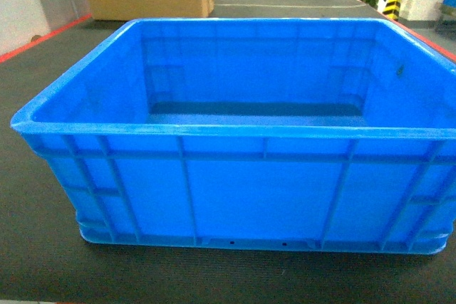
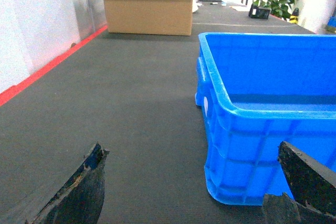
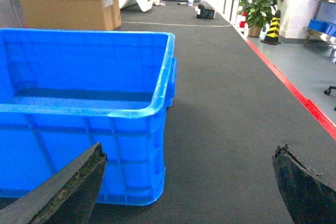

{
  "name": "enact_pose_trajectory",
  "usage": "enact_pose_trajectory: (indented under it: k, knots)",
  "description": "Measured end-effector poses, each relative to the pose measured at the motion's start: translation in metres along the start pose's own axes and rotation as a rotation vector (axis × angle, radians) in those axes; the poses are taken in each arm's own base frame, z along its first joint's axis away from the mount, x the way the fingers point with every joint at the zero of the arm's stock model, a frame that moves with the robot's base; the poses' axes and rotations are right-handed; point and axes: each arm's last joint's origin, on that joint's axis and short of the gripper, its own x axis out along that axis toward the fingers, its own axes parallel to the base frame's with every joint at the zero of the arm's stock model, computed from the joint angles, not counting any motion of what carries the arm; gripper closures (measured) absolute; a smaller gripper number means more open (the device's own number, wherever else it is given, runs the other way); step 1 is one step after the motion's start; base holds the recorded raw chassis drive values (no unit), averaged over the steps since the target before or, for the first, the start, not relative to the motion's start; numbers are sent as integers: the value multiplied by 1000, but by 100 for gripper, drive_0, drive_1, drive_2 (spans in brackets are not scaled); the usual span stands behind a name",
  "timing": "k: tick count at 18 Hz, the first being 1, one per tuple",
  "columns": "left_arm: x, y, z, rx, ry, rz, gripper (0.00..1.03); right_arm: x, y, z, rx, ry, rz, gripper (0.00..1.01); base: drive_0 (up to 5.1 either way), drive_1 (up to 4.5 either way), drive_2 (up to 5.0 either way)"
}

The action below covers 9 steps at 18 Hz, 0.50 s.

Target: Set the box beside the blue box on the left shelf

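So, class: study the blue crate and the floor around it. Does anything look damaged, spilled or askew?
Nothing stands out. The box sits upright and level on the dark mat, empty, with no spill visible.

The bright-blue plastic box (image 1: 235,183) sits upright and empty on the dark floor, ribbed walls, thick rolled rim.

Left hand (image 2: 191,182) and right hand (image 3: 189,182) spread wide.
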Motion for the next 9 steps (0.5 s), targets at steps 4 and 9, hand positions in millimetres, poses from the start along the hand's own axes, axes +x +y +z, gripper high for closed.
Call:
enact_pose_trajectory:
  k: [4, 9]
  knots:
    - [0, 0, 0, 0, 0, 0, 5, 0, 0, 0, 0, 0, 0, 3, 0, 0, 0]
    - [0, 0, 0, 0, 0, 0, 5, 0, 0, 0, 0, 0, 0, 3, 0, 0, 0]
